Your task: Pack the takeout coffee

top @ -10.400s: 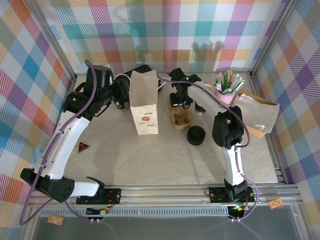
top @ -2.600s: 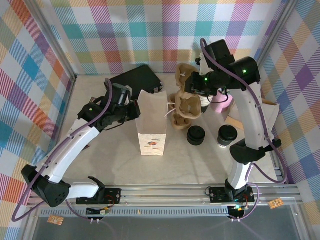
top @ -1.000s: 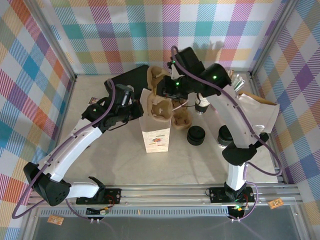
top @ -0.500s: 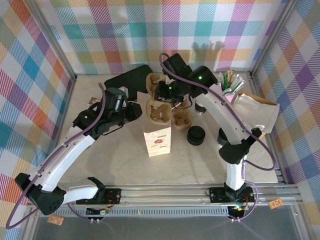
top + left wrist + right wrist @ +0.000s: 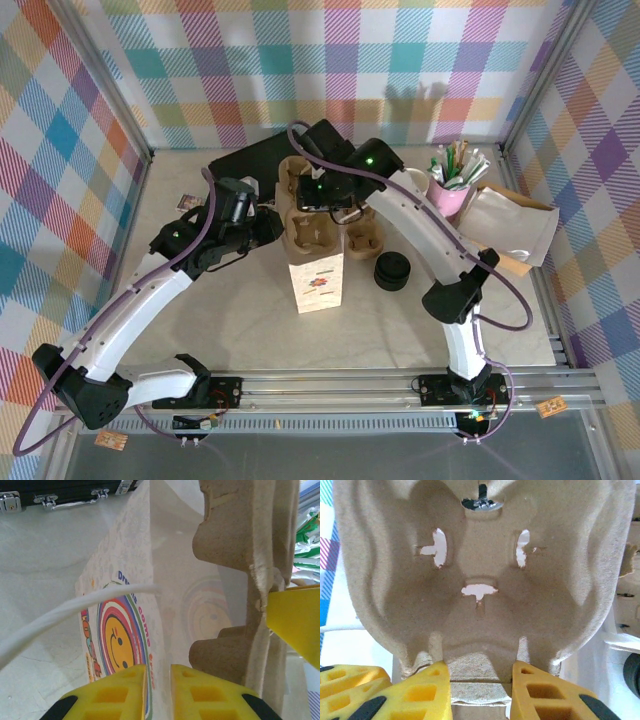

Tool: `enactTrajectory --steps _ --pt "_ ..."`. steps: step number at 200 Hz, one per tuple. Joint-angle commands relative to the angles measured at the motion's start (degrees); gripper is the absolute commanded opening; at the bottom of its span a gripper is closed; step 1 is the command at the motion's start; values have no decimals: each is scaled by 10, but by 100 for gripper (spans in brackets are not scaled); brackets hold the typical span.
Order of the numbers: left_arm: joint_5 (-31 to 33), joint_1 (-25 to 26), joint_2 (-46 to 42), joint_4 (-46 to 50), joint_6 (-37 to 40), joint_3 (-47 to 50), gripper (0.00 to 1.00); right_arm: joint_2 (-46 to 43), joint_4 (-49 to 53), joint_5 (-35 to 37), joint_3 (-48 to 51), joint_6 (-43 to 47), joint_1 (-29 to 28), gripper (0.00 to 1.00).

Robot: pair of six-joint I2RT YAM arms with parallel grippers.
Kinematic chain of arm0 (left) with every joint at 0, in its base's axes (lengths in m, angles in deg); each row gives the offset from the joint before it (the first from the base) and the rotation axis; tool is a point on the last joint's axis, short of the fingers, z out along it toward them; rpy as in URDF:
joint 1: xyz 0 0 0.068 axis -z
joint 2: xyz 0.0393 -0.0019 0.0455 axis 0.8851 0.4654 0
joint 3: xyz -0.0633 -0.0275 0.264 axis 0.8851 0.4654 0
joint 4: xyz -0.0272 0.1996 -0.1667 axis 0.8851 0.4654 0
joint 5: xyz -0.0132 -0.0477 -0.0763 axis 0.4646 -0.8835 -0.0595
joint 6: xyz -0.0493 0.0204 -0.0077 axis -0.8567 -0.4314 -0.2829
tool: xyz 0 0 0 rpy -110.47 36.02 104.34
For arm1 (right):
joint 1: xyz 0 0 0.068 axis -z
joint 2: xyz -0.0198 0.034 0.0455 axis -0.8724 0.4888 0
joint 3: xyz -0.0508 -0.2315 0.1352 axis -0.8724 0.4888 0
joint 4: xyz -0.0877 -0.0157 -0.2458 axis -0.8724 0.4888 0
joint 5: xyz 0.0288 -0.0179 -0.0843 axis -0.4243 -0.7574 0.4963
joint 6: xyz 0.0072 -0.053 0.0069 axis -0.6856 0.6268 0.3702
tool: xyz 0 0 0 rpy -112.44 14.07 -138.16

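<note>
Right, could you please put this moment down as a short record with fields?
paper bag: upright, mid-table
right gripper: shut on a pulp cup carrier, held roughly flat over the bag's open top
left gripper: fingers either side of the bag's wall; grip unclear
black lids: stacked right of the bag
second carrier: on the table behind the lids
pink cup: sticks and straws inside, far right
</note>
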Motion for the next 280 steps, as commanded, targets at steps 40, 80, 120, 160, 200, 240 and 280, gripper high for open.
enactTrajectory --steps 40,80,120,160,200,240,280 --pt "-11 4 11 -4 7 10 21 13 20 30 -42 31 -12 22" --pt "-6 4 17 -6 7 7 15 19 52 38 -51 41 -17 22" --pt "-1 3 24 -10 7 4 15 11 86 37 -51 42 -27 22" --pt "2 4 28 -9 11 5 11 12 98 32 -46 41 -33 22" --pt "13 4 20 -6 10 8 9 19 113 22 -48 42 -35 22" --pt "14 4 13 -5 10 11 5 23 129 3 -45 42 -35 22" --pt "10 4 10 -10 7 14 3 35 142 -3 -43 46 -34 22"
